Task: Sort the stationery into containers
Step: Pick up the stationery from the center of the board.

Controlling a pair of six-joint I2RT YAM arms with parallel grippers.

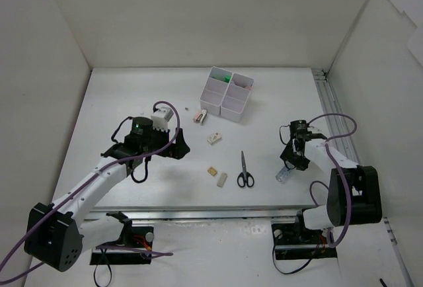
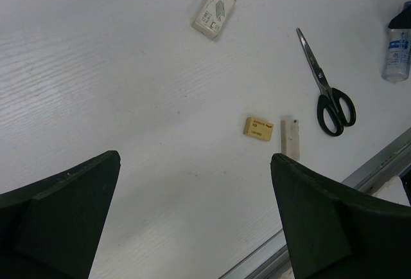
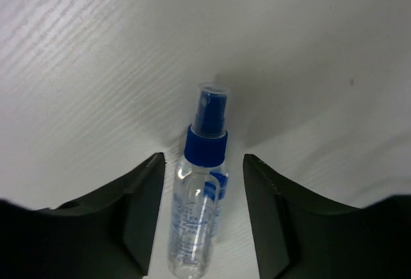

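The clear glue bottle with a blue cap (image 3: 198, 218) lies on the table between the fingers of my right gripper (image 3: 202, 163). The jaws are open, with a gap on each side of the bottle. In the top view the bottle (image 1: 283, 175) lies just below the right gripper (image 1: 293, 161). My left gripper (image 2: 196, 160) is open and empty above bare table. Ahead of it lie a tan eraser (image 2: 258, 128), a white eraser (image 2: 289, 139), black-handled scissors (image 2: 327, 89) and a small printed white box (image 2: 214, 12). The white bins (image 1: 228, 92) stand at the back.
A small pink piece (image 1: 200, 116) lies just left of the bins. Something green (image 1: 227, 75) and something reddish (image 1: 242, 83) sit in the back bins. White walls enclose the table. A metal rail (image 1: 198, 213) runs along the near edge.
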